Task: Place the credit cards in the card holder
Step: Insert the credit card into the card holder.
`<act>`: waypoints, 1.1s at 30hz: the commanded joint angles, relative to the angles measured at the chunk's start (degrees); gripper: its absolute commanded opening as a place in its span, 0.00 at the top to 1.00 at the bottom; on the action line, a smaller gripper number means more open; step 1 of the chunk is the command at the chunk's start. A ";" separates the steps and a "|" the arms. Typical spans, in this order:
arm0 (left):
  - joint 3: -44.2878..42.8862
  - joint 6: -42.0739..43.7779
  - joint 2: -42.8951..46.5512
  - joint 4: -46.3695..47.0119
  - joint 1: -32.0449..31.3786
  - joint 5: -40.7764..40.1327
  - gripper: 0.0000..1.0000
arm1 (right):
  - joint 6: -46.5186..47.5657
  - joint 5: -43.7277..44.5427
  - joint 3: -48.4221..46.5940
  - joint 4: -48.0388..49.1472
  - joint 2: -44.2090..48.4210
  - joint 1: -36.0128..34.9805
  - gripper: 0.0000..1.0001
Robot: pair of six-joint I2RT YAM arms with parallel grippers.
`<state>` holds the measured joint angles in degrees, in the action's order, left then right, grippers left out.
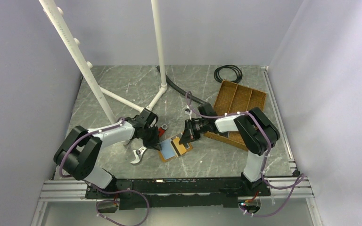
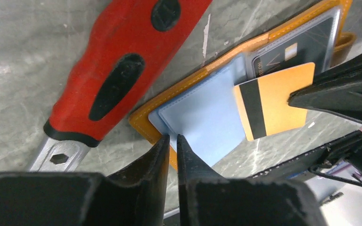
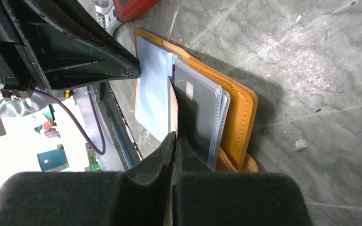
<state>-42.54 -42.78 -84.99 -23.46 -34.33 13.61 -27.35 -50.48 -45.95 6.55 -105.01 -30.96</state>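
The card holder [image 1: 173,149] lies open on the table, orange-tan with a pale blue sleeve [image 2: 202,117] and a clear sleeve holding a dark credit card [image 2: 306,44]. My right gripper [image 3: 174,136] is shut on an orange credit card [image 2: 275,101] with a black stripe. It holds that card over the holder's middle, edge-on in the right wrist view. My left gripper [image 2: 170,138] has its tips at the blue sleeve's near corner, with a narrow slit between its jaws. In the top view the left gripper [image 1: 153,140] and right gripper [image 1: 187,137] flank the card holder.
A red-handled adjustable wrench [image 2: 122,66] lies right beside the holder's left edge, under my left wrist. A brown divided tray [image 1: 245,99] sits behind the right arm, a black cable coil [image 1: 228,73] beyond it. White pipes [image 1: 160,47] rise at the back left.
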 commanded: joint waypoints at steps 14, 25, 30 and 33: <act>-1.76 3.67 -4.94 0.02 -0.06 -3.15 0.93 | -0.55 -0.74 -5.28 3.49 -5.07 -0.24 1.00; -2.00 3.99 -5.49 1.01 -0.11 -2.07 0.93 | -4.08 -0.37 -2.65 9.09 -5.38 -0.71 1.00; -2.10 3.27 -5.28 2.18 -0.13 -0.51 0.93 | -14.13 5.03 3.92 19.18 -2.35 -2.72 1.00; -2.55 3.31 -4.98 1.80 -0.13 -0.33 0.93 | -15.82 10.26 5.97 20.23 -0.25 -4.88 0.97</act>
<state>-44.62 -40.05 -88.33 -24.16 -34.09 14.63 -39.11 -49.23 -42.98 20.80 -108.51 -32.80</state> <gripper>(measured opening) 0.070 0.007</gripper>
